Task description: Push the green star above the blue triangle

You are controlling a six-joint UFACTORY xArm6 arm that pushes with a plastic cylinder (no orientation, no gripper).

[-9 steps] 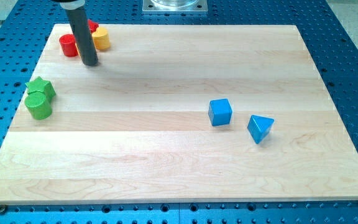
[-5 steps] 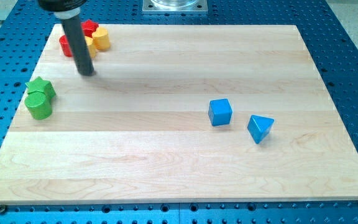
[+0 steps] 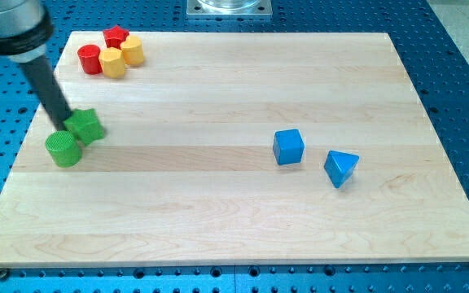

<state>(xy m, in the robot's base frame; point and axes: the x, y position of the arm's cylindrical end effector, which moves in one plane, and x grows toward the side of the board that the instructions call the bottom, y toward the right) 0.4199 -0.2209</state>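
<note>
While my tip [image 3: 58, 125] presses against the green star's [image 3: 86, 126] left side, that star sits touching the green cylinder [image 3: 63, 150], far left on the surface [image 3: 218, 212], well apart from the blue triangle [image 3: 340, 168]. No fingers here, just a rod.

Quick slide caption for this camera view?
My tip touches the green star from the view's left, far from the blue triangle.

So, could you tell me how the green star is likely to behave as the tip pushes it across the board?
The green star looks small and squat, so it should slide rather than tip. Its points may make it spin if my tip, at its left edge, pushes off-centre. The green cylinder sits right against it and may get dragged along. The wooden board looks smooth, so little resistance.
</note>
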